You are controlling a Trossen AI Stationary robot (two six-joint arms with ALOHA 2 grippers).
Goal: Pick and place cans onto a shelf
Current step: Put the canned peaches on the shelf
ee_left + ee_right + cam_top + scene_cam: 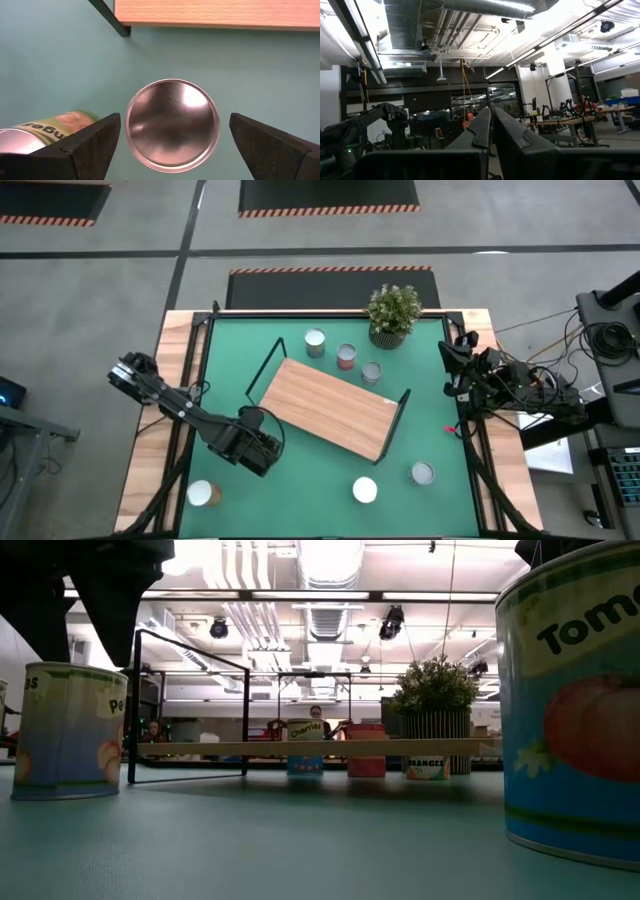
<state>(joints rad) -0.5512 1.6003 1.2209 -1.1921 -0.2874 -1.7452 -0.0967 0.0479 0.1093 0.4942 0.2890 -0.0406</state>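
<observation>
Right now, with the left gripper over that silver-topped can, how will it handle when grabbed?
The can looks rigid metal, so it probably won't crush. Its round side might slip in the open left gripper. Upright, it would likely roll if tipped.
</observation>
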